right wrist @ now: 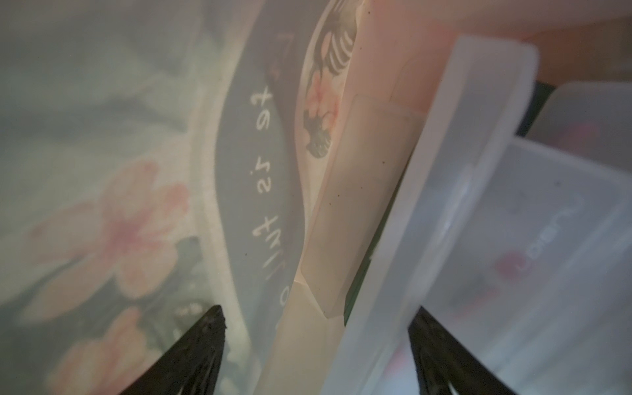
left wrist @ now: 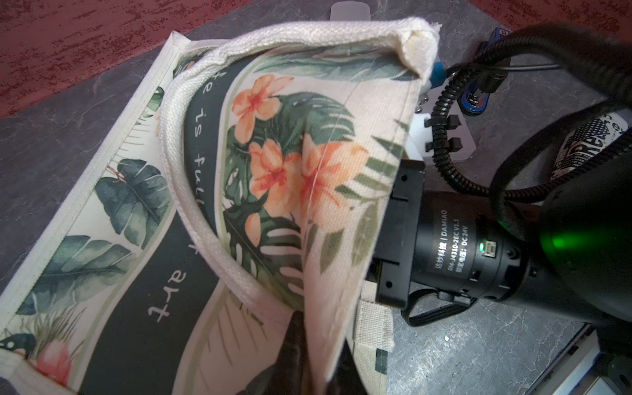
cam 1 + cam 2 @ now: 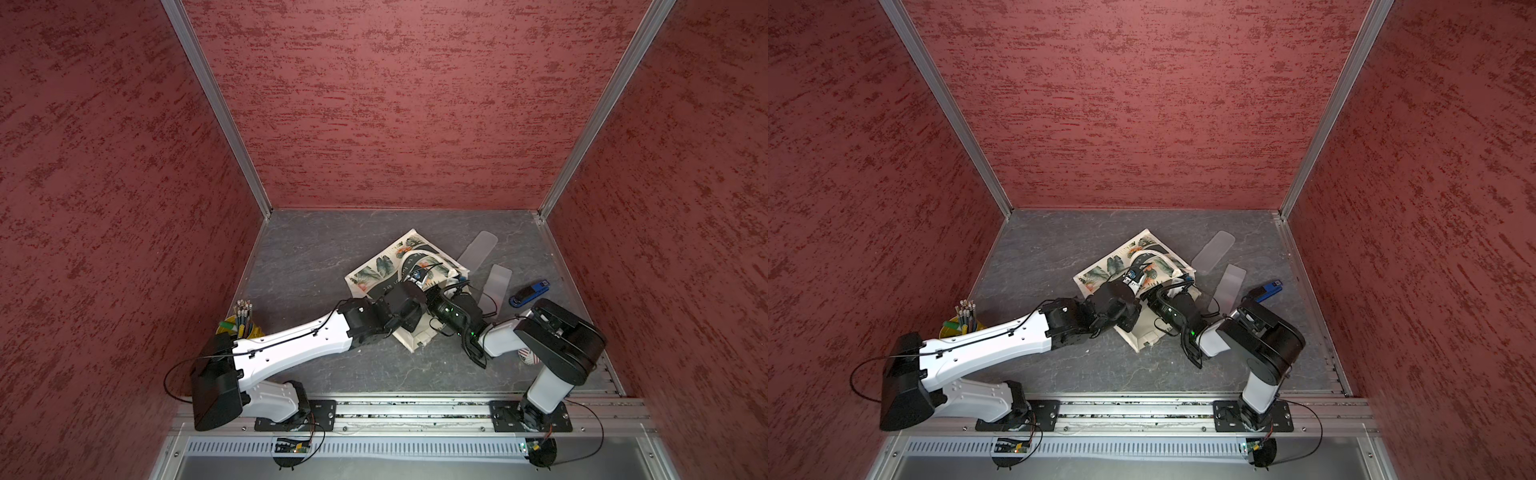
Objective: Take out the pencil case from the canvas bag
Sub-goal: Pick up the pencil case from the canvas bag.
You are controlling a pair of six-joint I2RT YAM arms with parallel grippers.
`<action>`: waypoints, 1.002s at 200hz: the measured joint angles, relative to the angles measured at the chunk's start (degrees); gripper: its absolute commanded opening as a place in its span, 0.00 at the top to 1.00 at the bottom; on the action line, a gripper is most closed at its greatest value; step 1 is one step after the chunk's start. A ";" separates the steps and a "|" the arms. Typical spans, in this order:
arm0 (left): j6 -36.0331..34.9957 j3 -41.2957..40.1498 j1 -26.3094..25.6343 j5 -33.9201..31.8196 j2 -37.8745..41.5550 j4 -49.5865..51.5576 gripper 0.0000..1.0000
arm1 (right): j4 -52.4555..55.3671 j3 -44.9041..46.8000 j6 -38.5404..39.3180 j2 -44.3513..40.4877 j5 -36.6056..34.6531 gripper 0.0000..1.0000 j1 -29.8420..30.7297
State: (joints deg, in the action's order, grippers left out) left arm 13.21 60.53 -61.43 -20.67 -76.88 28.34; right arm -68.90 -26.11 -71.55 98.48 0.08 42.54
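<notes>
The canvas bag (image 3: pixel 380 266) (image 3: pixel 1104 266) lies flat mid-table, cream with green leaves and orange flowers. My left gripper (image 2: pixel 316 342) is shut on the bag's upper fabric edge (image 2: pixel 328 239) and holds it raised, so the mouth gapes. My right gripper (image 1: pixel 316 328) is inside the bag, open. The long edge of a frosted translucent pencil case (image 1: pixel 444 205) stands between its fingers, close to one and clear of the other. A second frosted case (image 1: pixel 564 246) lies beside it. In both top views the right gripper's fingers are hidden under the fabric.
Two flat frosted cases (image 3: pixel 478 249) (image 3: pixel 496 282) lie on the table right of the bag. Further right is a blue stapler (image 3: pixel 530 293). A yellow cup of pencils (image 3: pixel 243 324) stands at the left by my left arm. Red walls close three sides.
</notes>
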 measured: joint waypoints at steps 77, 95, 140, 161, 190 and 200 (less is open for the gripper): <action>0.00 0.00 -1.01 0.22 -0.22 1.31 1.00 | -2.27 -2.40 -5.95 6.23 2.36 0.24 -0.57; 0.00 0.00 -1.01 0.15 -0.42 1.20 1.00 | -0.70 -3.48 -6.47 6.23 2.36 0.25 -0.66; 0.04 0.00 -1.01 -0.92 -0.81 1.01 1.00 | 6.97 -8.87 -6.93 6.86 2.71 0.41 -1.11; 0.09 0.00 -1.16 -0.85 -1.16 1.05 1.00 | 9.11 -10.51 -7.10 7.98 2.80 0.55 -1.36; 0.22 0.02 -1.40 -0.87 -1.79 1.03 1.00 | 11.56 -11.02 -5.70 8.13 2.91 0.68 -1.51; 0.31 0.07 -1.42 -0.92 -1.90 1.05 1.00 | 12.20 -11.02 -4.55 8.11 2.99 0.70 -1.55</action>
State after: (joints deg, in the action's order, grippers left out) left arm 13.52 60.60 -62.85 -21.58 -78.78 29.39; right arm -56.71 -37.12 -76.09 106.59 3.07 40.99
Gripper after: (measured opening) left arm 0.107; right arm 0.319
